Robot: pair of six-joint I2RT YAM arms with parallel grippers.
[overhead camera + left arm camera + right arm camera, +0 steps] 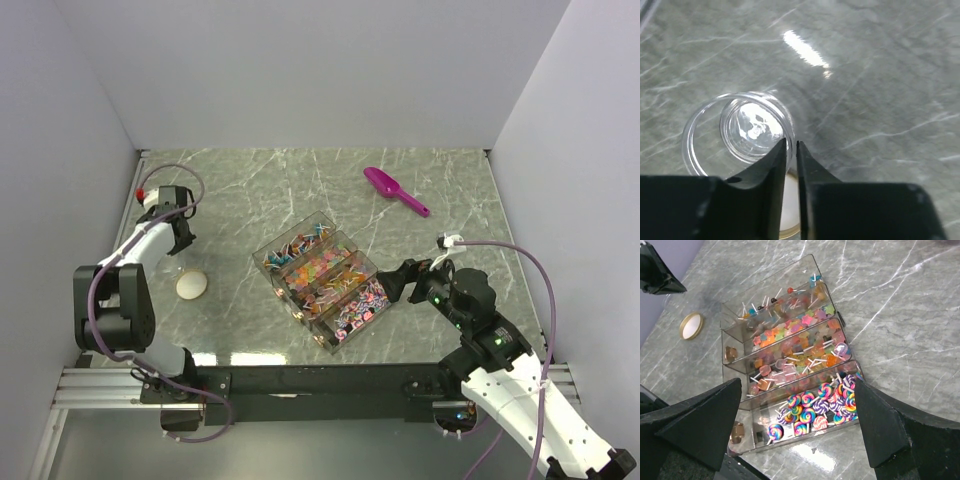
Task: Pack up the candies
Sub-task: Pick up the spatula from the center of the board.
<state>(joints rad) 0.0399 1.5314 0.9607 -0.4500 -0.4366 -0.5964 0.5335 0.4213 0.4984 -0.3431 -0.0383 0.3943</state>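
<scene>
The candies (322, 272) are small, many-coloured sweets on sticks. They fill a clear box (268, 252) with four long compartments at the table's middle. In the right wrist view the candies (805, 335) show as stars, cubes and swirl lollipops. My right gripper (798, 385) hangs open over the box's lollipop end, touching nothing; the top view has the right gripper (398, 281) just right of the box. My left gripper (791, 142) stands at the far left, its narrow jaws shut on the rim of a clear empty jar (740, 131). From above, the left gripper (181, 240) points down at the table.
A round tan lid (191, 285) lies on the marble table just near of the left gripper; the lid (790, 210) shows under the left fingers. A magenta scoop (395, 190) lies at the back right. Grey walls close in the back and both sides.
</scene>
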